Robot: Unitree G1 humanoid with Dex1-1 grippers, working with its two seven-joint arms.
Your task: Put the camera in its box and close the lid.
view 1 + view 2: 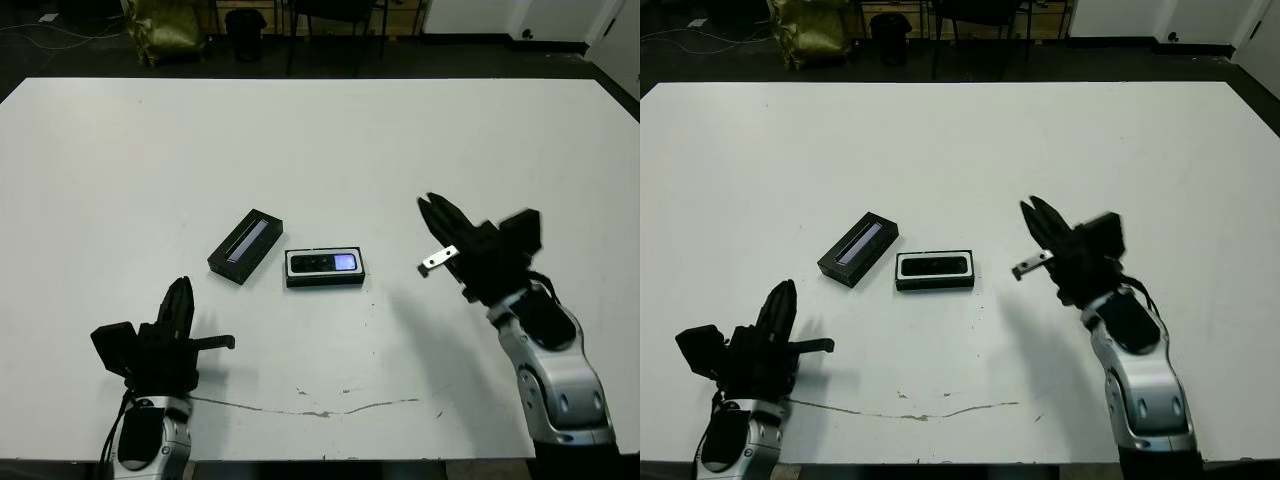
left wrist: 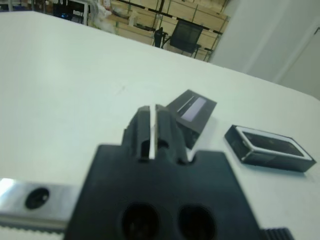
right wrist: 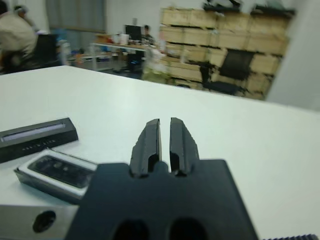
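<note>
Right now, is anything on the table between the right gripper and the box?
No. In the left eye view only bare white table lies between the right gripper and the box, which holds the camera.

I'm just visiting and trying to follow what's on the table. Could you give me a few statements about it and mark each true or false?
1. The camera already lies inside the box. True.
2. The lid sits closed on top of the box. False: it lies on the table beside the box, towards the robot's left.
3. The right pincer is holding the lid. False: it hangs over the table to the box's right, holding nothing.
4. The left pincer holds nothing. True.
5. The lid lies parallel to the box. False: it is turned at an angle to it.
</note>
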